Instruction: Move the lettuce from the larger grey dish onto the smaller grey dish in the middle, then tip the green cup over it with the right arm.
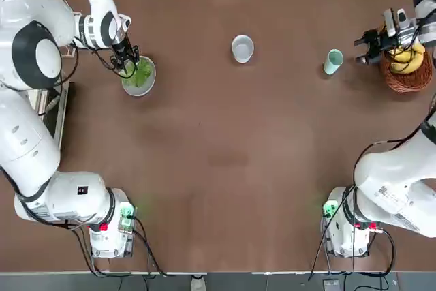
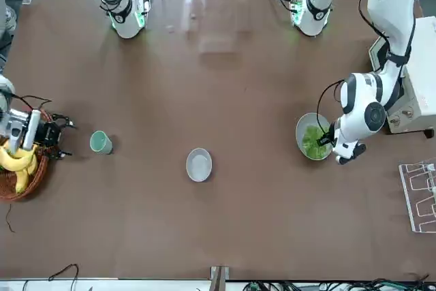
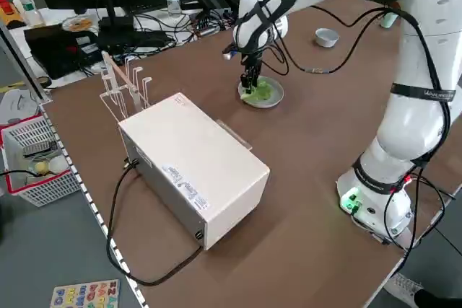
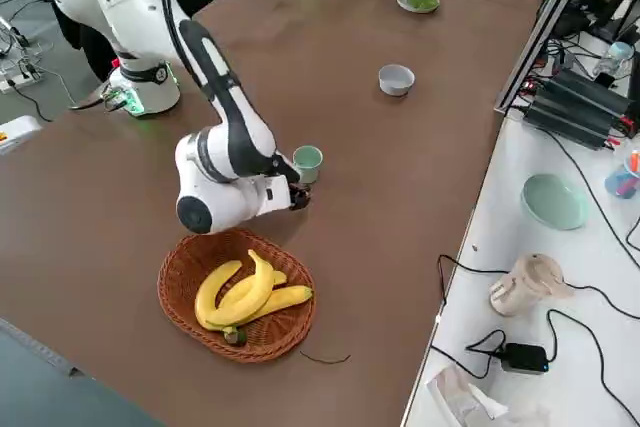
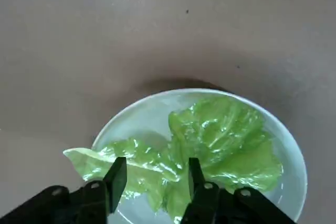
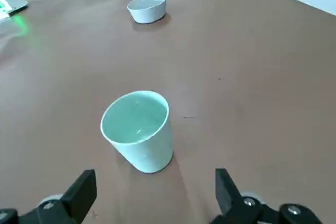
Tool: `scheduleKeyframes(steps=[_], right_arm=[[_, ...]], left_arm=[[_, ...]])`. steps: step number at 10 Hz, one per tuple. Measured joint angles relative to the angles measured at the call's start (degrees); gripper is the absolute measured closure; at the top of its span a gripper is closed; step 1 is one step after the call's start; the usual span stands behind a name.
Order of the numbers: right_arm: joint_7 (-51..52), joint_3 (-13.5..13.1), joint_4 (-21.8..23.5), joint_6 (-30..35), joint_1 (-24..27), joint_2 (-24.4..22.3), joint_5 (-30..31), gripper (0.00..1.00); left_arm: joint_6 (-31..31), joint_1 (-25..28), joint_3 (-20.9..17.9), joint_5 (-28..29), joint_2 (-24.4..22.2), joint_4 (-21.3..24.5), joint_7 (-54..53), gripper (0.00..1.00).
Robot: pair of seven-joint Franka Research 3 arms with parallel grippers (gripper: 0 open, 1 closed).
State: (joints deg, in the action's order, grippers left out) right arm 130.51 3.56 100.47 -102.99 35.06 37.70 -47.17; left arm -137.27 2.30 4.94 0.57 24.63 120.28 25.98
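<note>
Left hand (image 5: 157,162) at lettuce (image 5: 226,145), right hand (image 6: 156,174) near upright green cup (image 6: 149,153), mouth up

Seen from overhead, reached with the left arm (image 1: 34,134) from about eight o'clock up to ten, elbow bent, and aimed the left gripper (image 5: 157,163) downward, fingers parted. Extended the right arm (image 1: 398,185) from near four o'clock to two, and pointed the right gripper (image 6: 156,174) toward nine, fingers spread wide.
</note>
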Motion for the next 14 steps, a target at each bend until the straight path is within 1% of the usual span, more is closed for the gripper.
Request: scheduleKeyframes(steps=[1,3,4,5,6,8,10,11,12,14], right_arm=[[2.09,1.53,-0.02,-0.32,1.80,1.03,-0.01,0.00],[6.13,4.35,-0.05,-0.95,4.74,3.00,-0.79,0.00],[7.18,6.02,-0.05,-1.37,6.05,4.16,-1.25,0.00],[8.16,7.19,-0.05,-1.83,6.95,5.28,-1.54,0.00],[8.94,7.72,-0.06,-1.93,7.33,6.30,-1.81,0.00],[10.70,8.14,-0.07,-1.86,7.52,7.92,-2.13,0.00],[11.24,8.65,0.00,-1.56,7.91,8.69,-2.14,0.00],[11.44,8.98,0.11,-1.11,8.35,8.77,-2.14,0.00],[11.64,9.52,0.49,-0.89,8.90,8.78,-2.14,0.00],[11.81,10.90,1.02,-0.82,9.66,8.79,-2.14,0.00]], left_arm=[[-0.78,-0.02,0.01,0.00,0.50,-0.02,0.00,0.44],[-1.86,-0.04,0.02,0.00,1.57,-0.10,0.00,0.48],[-1.89,-0.04,0.02,0.00,1.64,-0.19,0.00,0.58],[-1.89,-0.03,0.09,0.00,1.58,-0.41,0.00,0.73],[-1.37,-0.03,0.36,0.00,1.27,-0.71,0.00,0.85],[3.42,-0.03,1.02,0.00,-0.77,-1.94,0.00,0.93],[12.24,0.07,2.21,-0.04,-4.96,-5.07,0.64,0.93],[17.03,0.12,4.00,-0.08,-6.66,-7.91,3.28,0.93],[20.24,0.09,6.74,-0.10,-7.53,-11.12,7.60,0.93],[21.80,-0.42,12.91,-0.14,-7.44,-16.07,18.61,0.93]])
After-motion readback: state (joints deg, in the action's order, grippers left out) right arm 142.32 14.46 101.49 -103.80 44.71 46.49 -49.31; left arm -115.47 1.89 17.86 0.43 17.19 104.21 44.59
